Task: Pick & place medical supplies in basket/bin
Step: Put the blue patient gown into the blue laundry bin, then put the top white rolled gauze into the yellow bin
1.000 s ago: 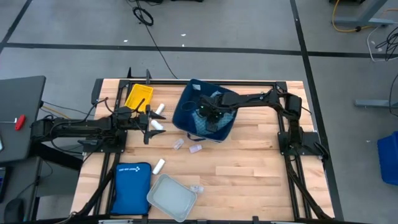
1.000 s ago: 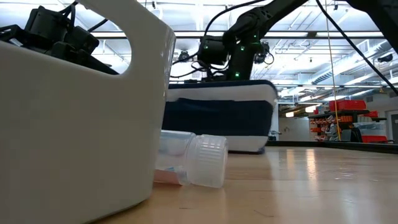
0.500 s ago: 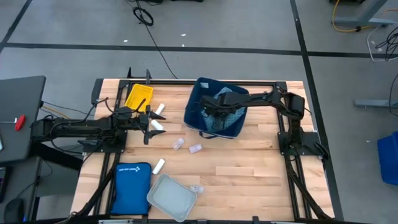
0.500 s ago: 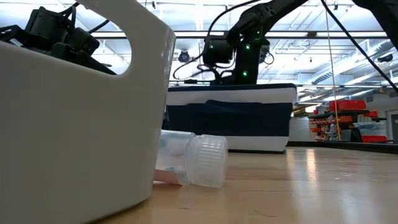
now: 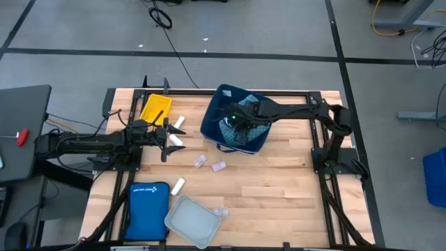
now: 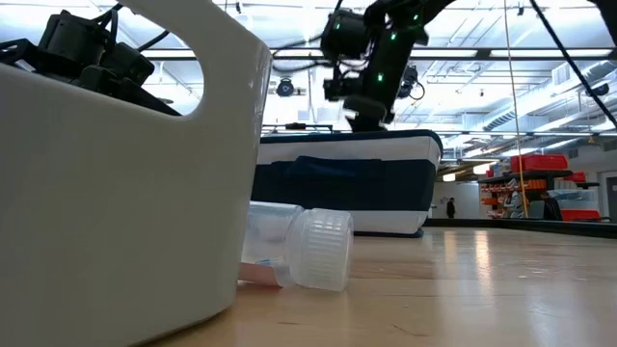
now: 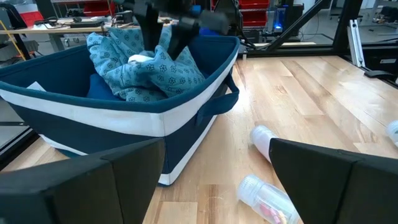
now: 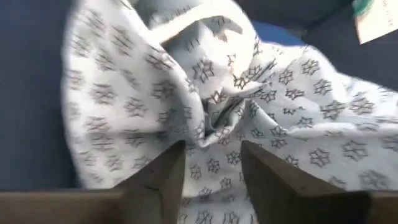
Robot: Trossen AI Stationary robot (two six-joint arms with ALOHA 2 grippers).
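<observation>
**Soft cloth, best pinched at a raised fold**

Teal patterned soft cloth heaped inside large navy soft-sided rectangular bin, at 12 o'clock of table. Probably light, limp, easy to slip. Right gripper just above, fingers apart, empty. Left gripper waiting at 9 o'clock, open.

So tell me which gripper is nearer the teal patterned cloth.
Right. The right gripper hangs directly over the teal patterned cloth inside the navy bin; the left gripper waits outside, beside the bin.
</observation>
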